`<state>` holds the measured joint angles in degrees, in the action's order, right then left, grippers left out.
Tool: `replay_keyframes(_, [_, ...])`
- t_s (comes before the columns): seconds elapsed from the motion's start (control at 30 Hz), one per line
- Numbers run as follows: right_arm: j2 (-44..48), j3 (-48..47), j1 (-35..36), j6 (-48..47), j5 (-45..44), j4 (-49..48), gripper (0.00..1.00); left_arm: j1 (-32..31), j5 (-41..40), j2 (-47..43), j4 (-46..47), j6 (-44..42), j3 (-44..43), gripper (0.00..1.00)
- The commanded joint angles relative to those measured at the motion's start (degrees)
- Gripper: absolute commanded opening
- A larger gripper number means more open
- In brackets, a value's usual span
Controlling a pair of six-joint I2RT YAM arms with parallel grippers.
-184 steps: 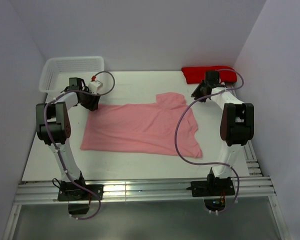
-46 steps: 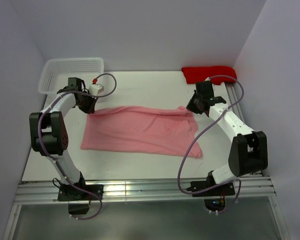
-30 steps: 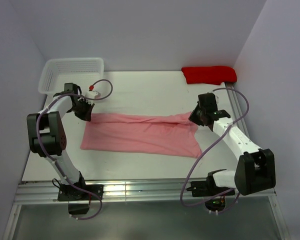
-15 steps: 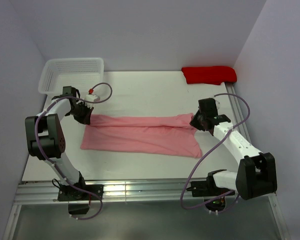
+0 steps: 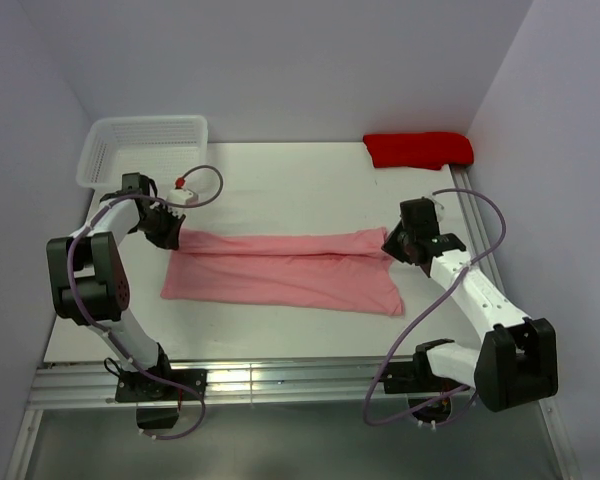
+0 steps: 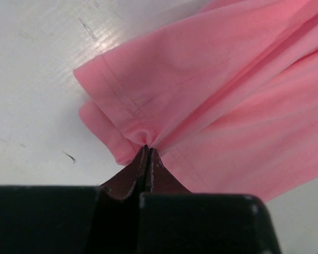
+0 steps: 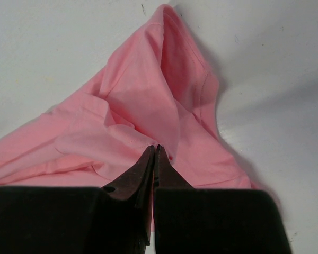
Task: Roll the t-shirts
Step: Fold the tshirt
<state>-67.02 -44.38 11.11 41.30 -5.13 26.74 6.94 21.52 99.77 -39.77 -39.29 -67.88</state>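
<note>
At the far left of your desk (image 5: 280,185) the white basket (image 5: 100,135) stands apart from the work, likely waiting for finished rolls. Just in front of it, your left fingers (image 6: 142,168) are clenched on the hemmed corner of the pink t-shirt (image 5: 280,270). The wrist view shows the cloth puckered into their tips with a second layer folded beneath. That pinch at the very corner makes sense, since it lets you carry the whole edge without bunching the middle.

The t-shirt lies across the middle of the desk as a long band, its far edge doubled over toward you. At its right end your right fingers (image 7: 148,166) are shut on a peak of fabric at the sleeve side, so both ends of the folded edge are held, the right one higher. Beyond them, in the far right corner, a red cloth (image 5: 418,149) sits well clear.

Compared with six seconds ago, the shirt is much narrower. Then it lay spread open with a sleeve jutting toward the back wall, and that sleeve and the far edge are now turned in. Both arms have come nearer to you, and over the last half second the fold has only crept a little further. I judge this a narrowing fold before the rolling proper.
</note>
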Motion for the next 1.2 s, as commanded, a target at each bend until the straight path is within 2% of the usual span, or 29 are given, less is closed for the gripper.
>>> replay_keyframes(0.0, [1.9, 1.0, 0.3, 0.6, -1.6, 0.2, 0.0, 0.4, 1.7, -2.8, -0.7, -1.8, 1.2, 0.0])
replay_keyframes(0.23, [2.5, 5.0, 0.2, 1.9, -0.5, -1.3, 0.0, 0.4, 0.8, -2.8, -1.1, -2.8, 3.0, 0.01])
replay_keyframes(0.33, [2.6, 6.5, 0.2, 2.1, -0.2, -2.2, 0.0, 0.5, 1.0, -3.7, -0.9, -3.1, 3.6, 0.15])
replay_keyframes(0.37, [2.6, 6.8, 0.1, 2.3, -0.1, -2.2, 0.01, 0.5, 1.0, -4.0, -0.8, -3.0, 3.7, 0.24])
replay_keyframes(0.43, [2.7, 7.3, 0.3, 2.4, 0.3, -2.4, 0.08, 0.6, 1.0, -4.6, -0.3, -2.8, 3.7, 0.34])
replay_keyframes(0.5, [3.0, 7.9, 0.2, 2.6, 0.3, -2.7, 0.15, 0.7, 1.4, -5.2, -0.3, -2.6, 3.5, 0.38])
replay_keyframes(0.53, [3.4, 8.1, 0.2, 2.5, 0.3, -2.6, 0.24, 0.9, 1.9, -5.5, -0.2, -2.5, 3.3, 0.4])
replay_keyframes(0.6, [3.7, 8.2, 0.2, 2.3, 0.0, -2.4, 0.3, 1.2, 2.3, -6.4, -0.7, -2.5, 2.5, 0.44])
replay_keyframes(0.7, [4.6, 8.2, 0.2, 2.1, 0.0, -1.7, 0.38, 1.6, 3.3, -7.2, -1.5, -1.9, 1.1, 0.45])
replay_keyframes(0.9, [6.6, 6.3, 0.2, 1.9, 0.4, -1.6, 0.41, 1.6, 4.1, -5.8, -2.2, 1.1, -2.4, 0.36])
replay_keyframes(1.17, [-7.7, -4.3, 0.3, -1.2, 0.3, -1.5, 0.41, 1.6, 5.2, -3.2, -3.6, 3.5, -5.4, 0.36])
